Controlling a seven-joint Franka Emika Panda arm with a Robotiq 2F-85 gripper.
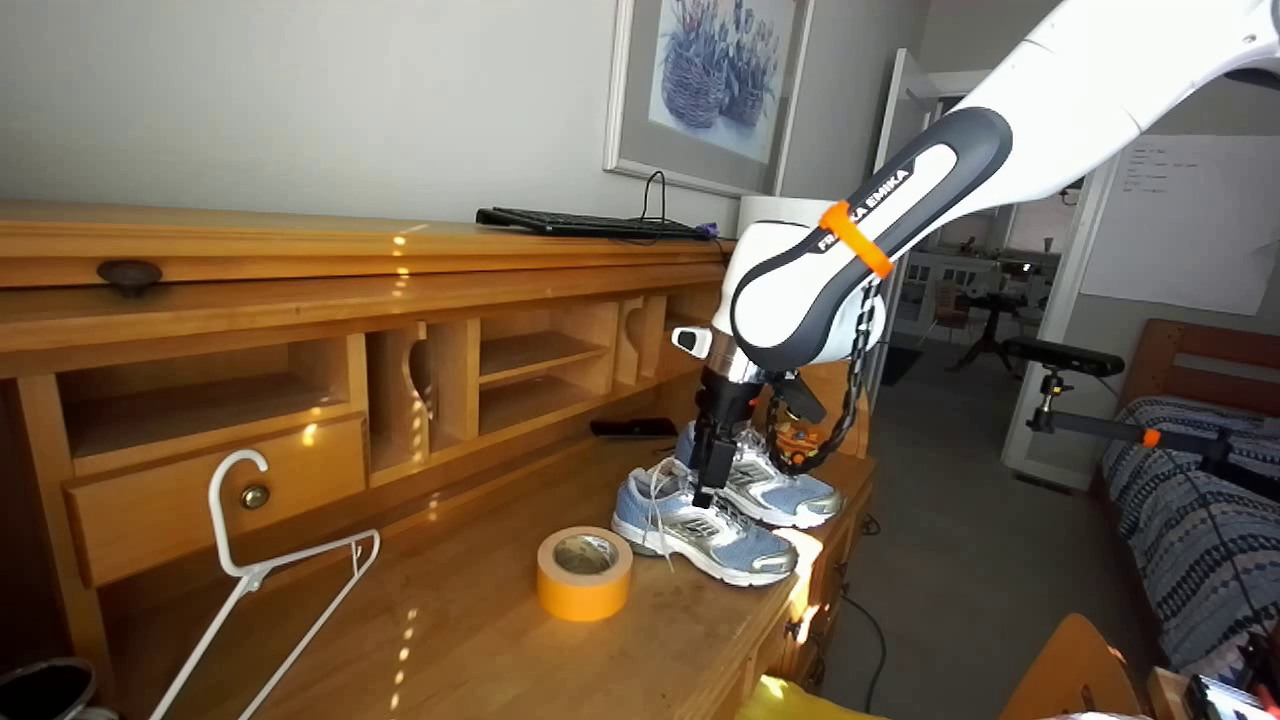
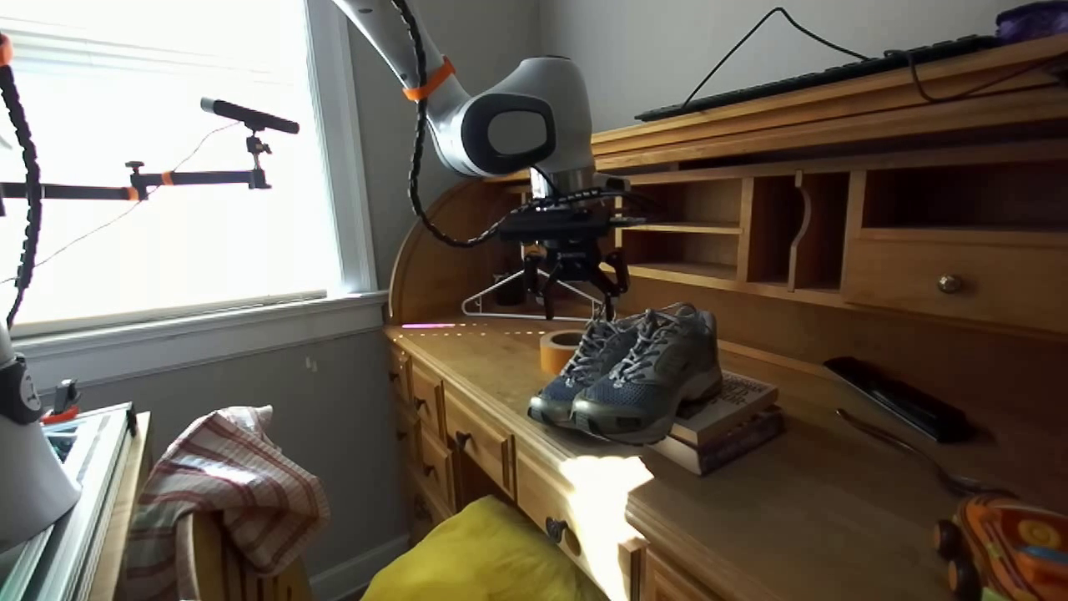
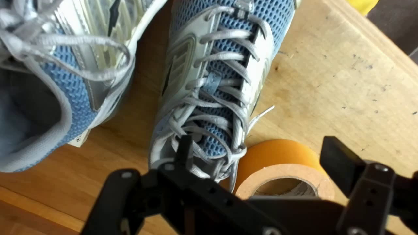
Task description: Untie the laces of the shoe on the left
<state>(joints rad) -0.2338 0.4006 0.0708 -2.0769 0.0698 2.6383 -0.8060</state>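
Observation:
The shoe on the left (image 1: pixel 735 540) is silver-grey with blue mesh and stands on the desk beside a like shoe (image 1: pixel 785 490). It also shows in an exterior view (image 2: pixel 561 392) and, in the middle, in the wrist view (image 3: pixel 183 62). Its pale laces (image 3: pixel 225 57) are threaded through the eyelets, with a tangle near the top and a loose end sticking out. My gripper (image 1: pixel 706 496) is open above the shoe's ankle end (image 2: pixel 579 312). In the wrist view (image 3: pixel 256 143) one finger overlaps the upper laces, the other lies past the tape roll. Nothing shows held; contact cannot be told.
A yellow tape roll (image 1: pixel 584 590) stands close beside the shoe. A white hanger (image 1: pixel 250 575) is further along the desk (image 1: pixel 480 630). Books (image 2: pixel 734 401) lie by the farther shoe. A black object (image 2: pixel 901 396) and an orange toy (image 2: pixel 1014 542) are also there. Cubbyholes line the back.

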